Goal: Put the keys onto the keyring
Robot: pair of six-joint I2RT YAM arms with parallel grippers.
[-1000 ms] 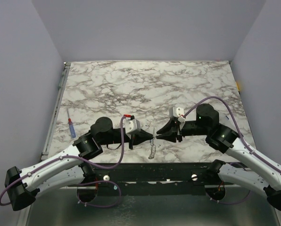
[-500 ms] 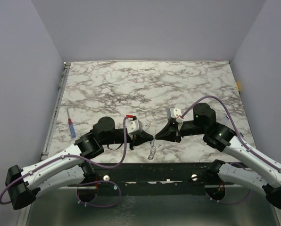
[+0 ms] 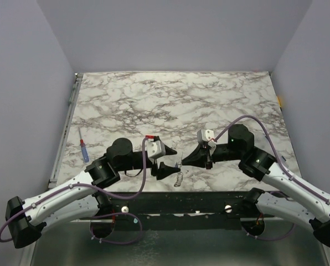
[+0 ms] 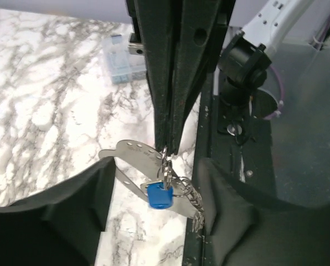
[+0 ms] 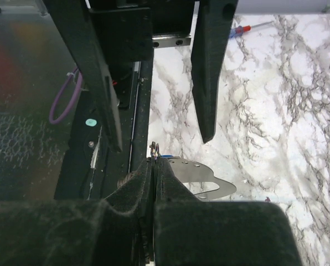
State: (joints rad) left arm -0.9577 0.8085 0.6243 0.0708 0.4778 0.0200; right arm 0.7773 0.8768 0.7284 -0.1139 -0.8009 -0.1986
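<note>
Near table (image 3: pixel 226 100) front edge — R fingers (image 4: pixel 154 66) clamped on keyring (image 4: pixel 166 160), keys (image 4: pixel 134 154) dangling; L fingers (image 4: pixel 49 221) spread apart

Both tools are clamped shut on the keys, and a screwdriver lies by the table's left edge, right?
Only the right tool is shut on the keys; the left tool stands open, as the top view shows. The screwdriver does lie there.
</note>
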